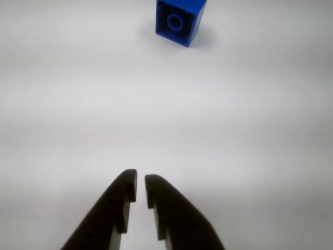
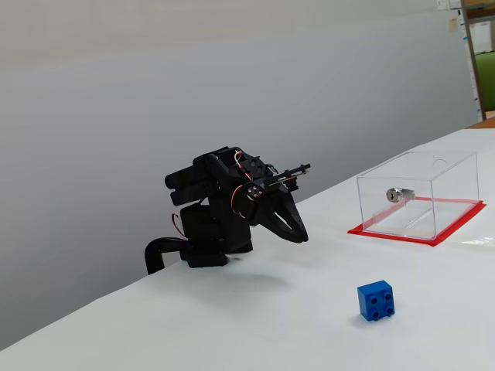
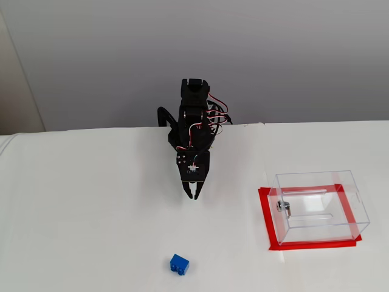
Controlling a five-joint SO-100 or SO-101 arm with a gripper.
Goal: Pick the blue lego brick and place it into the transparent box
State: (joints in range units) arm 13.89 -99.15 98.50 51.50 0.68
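Note:
The blue lego brick (image 1: pixel 177 23) lies on its side on the white table, its hollow underside facing the wrist camera at the top of that view. In both fixed views the brick (image 2: pixel 376 300) (image 3: pixel 179 264) sits alone, well in front of the folded black arm. My gripper (image 1: pixel 140 174) (image 2: pixel 303 238) (image 3: pixel 193 196) hangs just above the table, far short of the brick. Only a thin slit shows between its jaws and nothing is held. The transparent box (image 2: pixel 445 185) (image 3: pixel 319 182) stands off to the right on a red-edged base (image 3: pixel 264 213), empty, with a silver lock cylinder (image 2: pixel 396 194) on one wall.
The arm's base (image 2: pixel 193 247) sits at the table's far edge against a grey wall. White tabletop (image 3: pixel 91 213) stretches between gripper, brick and box with no other objects on it.

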